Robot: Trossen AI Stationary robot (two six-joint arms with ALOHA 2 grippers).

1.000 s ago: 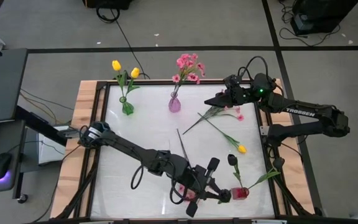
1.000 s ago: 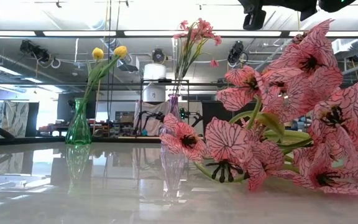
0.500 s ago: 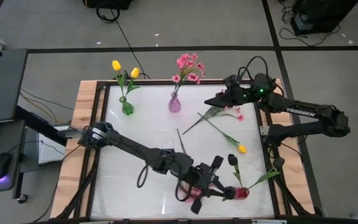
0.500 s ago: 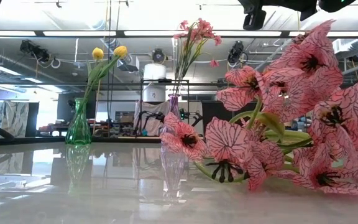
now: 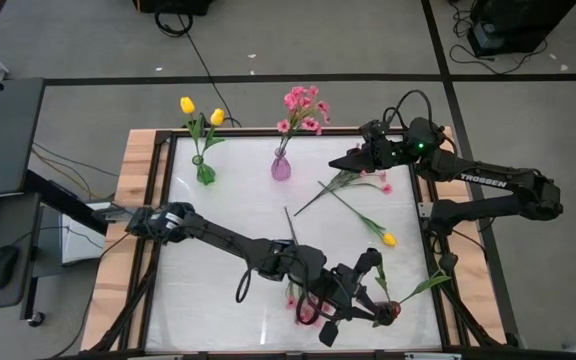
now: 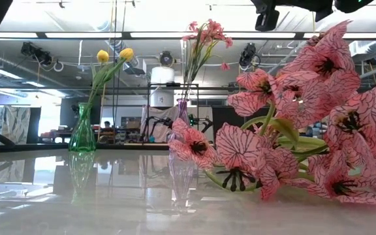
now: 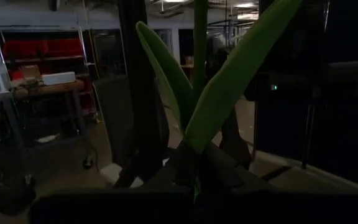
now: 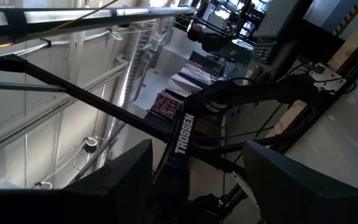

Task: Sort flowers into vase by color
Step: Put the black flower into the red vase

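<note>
Left gripper: the left gripper is over the table's front edge toward the right corner, fingers closed on the green stem of a dark tulip; the left wrist view shows the stem and leaves rising from between its fingers.
Dark tulip axis: the stem stands upright in the left gripper, bloom above the fingers; one long leaf lies out toward the right edge.
Right gripper: the right gripper hangs above the far right part of the table, fingers spread wide with nothing between them.
Loose flowers: a pink spray lies under the right gripper, stem pointing diagonally toward the table's centre; a yellow tulip lies near the right edge, bloom toward the front right.
Filled vases: yellow tulips in the green vase near the far left corner; pink blossoms in the pink vase at the far edge's middle.
Change: over the last second the left arm has shifted along the front edge toward the right corner, onto the red vase; the right arm has stayed put.
</note>
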